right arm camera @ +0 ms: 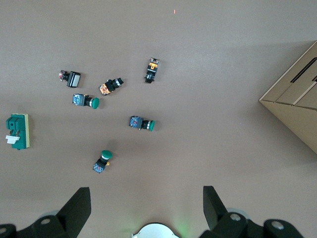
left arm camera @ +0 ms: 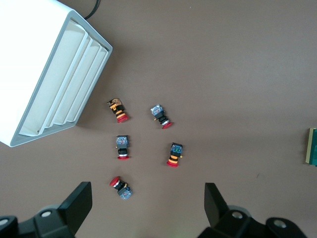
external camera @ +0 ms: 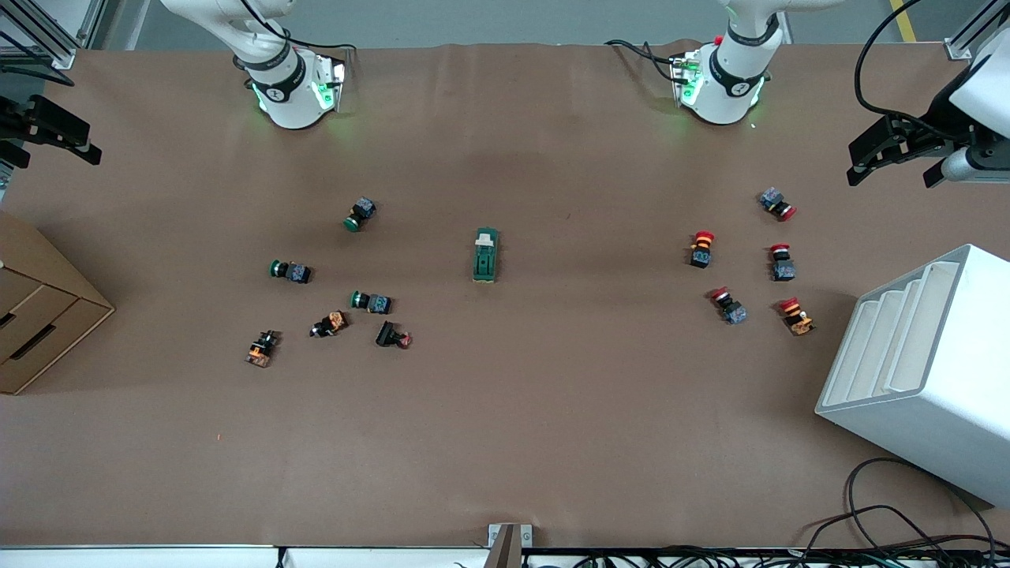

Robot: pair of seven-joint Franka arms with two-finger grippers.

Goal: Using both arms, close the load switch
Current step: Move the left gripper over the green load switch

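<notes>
One load switch [external camera: 485, 255], dark green with a pale sliding piece at the end toward the robots' bases, lies flat on the brown counter [external camera: 505, 426], untouched and well apart from both claws.

Green-capped push-buttons [external camera: 361, 214]: a loose cluster, together with a few black and orange parts, off from the load switch toward the right arm's end of the counter.

Red-capped push-buttons [external camera: 701, 248]: a cluster off from the load switch toward the left arm's end; white slotted bin [external camera: 931, 371] beside them, nearer the front camera.

Cardboard box [external camera: 39, 315]: at the counter's edge on the right arm's end.

Left claw [left arm camera: 148, 208]: released, fingers wide, hanging high over the red-capped group. Right claw [right arm camera: 146, 208]: released likewise, high over the green-capped group.

Handling note, as judgement: the task has not begun. Both claws should converge on the load switch, one clamping the green body across its narrow sides, the other pushing the pale piece along the long axis. Steady the body first, or it will likely skid.
</notes>
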